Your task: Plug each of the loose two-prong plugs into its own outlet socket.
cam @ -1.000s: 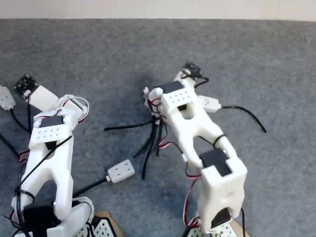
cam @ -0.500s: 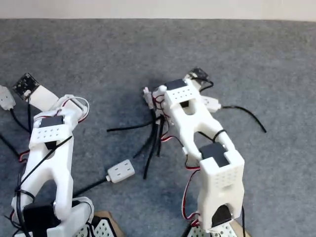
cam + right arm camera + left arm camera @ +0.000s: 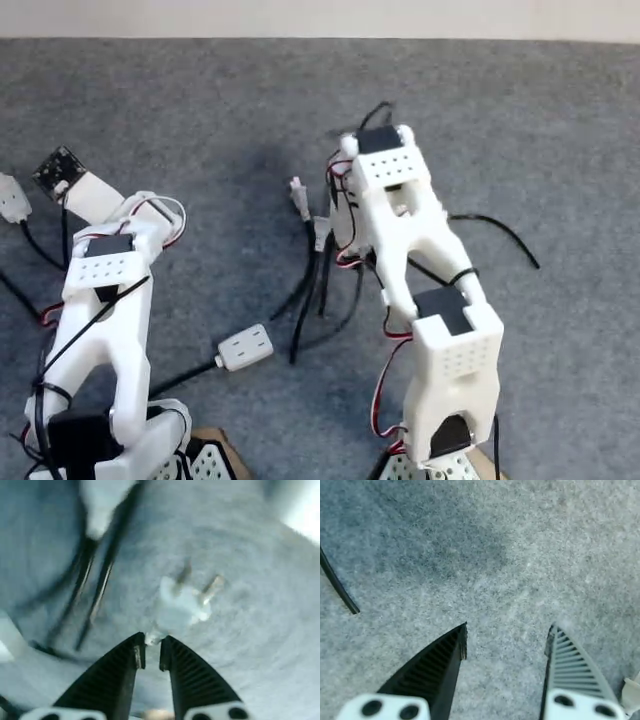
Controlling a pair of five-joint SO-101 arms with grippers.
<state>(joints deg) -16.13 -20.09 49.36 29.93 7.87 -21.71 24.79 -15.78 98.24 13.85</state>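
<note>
Plug [image 3: 298,196] on the carpet [image 3: 200,100] left of the right arm [image 3: 410,230], outlet socket [image 3: 245,346] between both arms.

White blocky left arm [image 3: 105,335] and right arm [image 3: 450,350], rows of small holes on panels, black motors at joints, red, white and black cables looping alongside; left claw [image 3: 507,640] with ribbed fingers [image 3: 432,670], one black, one pale grey

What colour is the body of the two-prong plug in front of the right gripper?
The plug has a white body. The right wrist view shows it best.
</note>
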